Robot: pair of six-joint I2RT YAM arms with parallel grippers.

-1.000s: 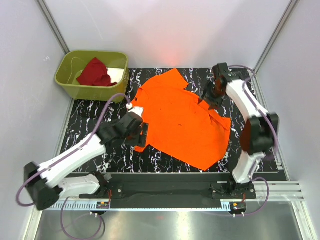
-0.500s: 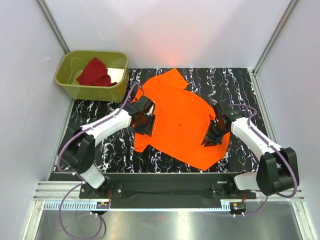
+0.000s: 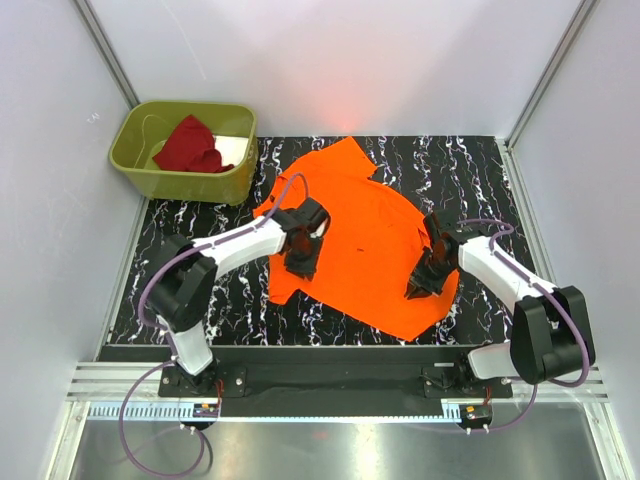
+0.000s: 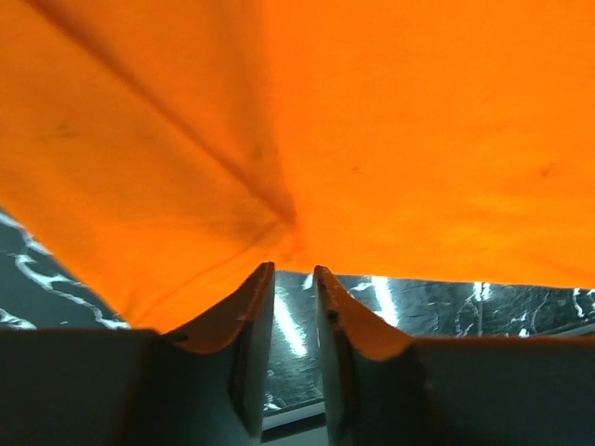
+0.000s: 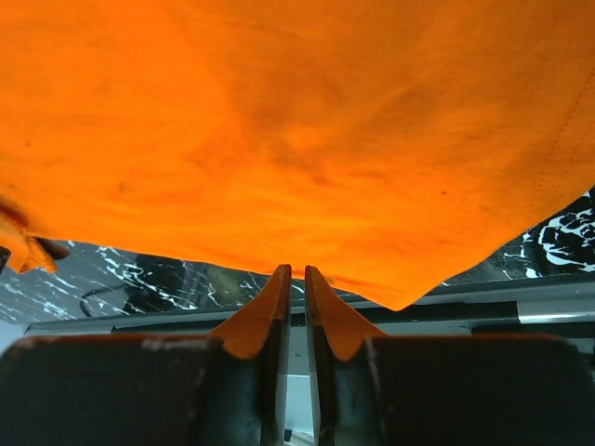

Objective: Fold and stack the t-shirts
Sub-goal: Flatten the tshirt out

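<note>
The large orange t-shirt (image 3: 360, 235) lies spread on the black marbled mat (image 3: 470, 170). My left gripper (image 3: 303, 262) sits on its left side near the lower left edge. In the left wrist view the orange cloth (image 4: 372, 139) puckers into creases that run down into the left gripper (image 4: 295, 269), whose jaws stand part open, not yet pinching it. My right gripper (image 3: 420, 285) is on the shirt's lower right part. Close up, the right gripper (image 5: 297, 269) is nearly shut, with the cloth's edge (image 5: 279, 111) at its tips. The dark red t-shirt (image 3: 190, 145) lies crumpled in the bin.
The olive-green bin (image 3: 180, 185) stands at the back left, just off the mat's corner. A black rail (image 3: 330, 375) with both arm bases runs along the near edge. White walls close in the left, back and right sides.
The left arm swung in from the lower left onto the shirt's left side. The right arm came down from the far right to the lower right part. Both sets of jaws narrowed over the cloth.
</note>
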